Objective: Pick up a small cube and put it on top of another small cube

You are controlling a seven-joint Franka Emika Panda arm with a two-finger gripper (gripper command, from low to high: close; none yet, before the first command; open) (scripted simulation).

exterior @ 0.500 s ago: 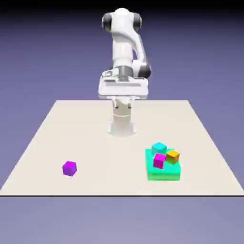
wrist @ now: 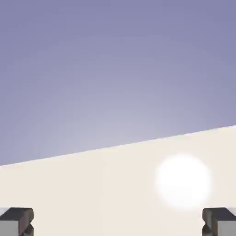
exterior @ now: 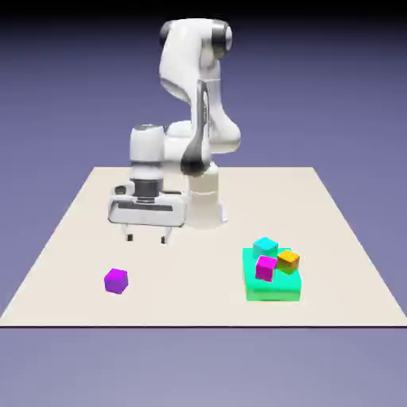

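The violet cube (exterior: 116, 281) sits alone at the lower left of the table (exterior: 71, 238), untouched. The gripper (exterior: 147, 238), half a second ago high at upper centre, now hangs lower and leftward, fingers spread wide and empty, so the approach looks begun. The cyan cube (exterior: 265, 246) waits on the green block (exterior: 274, 290) at lower right. The hand view shows bare table and a blue-violet backdrop.

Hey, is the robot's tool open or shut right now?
Open. The tool has its two fingers spread apart above the table, and in the hand view the fingertips sit at opposite bottom corners with nothing between them.
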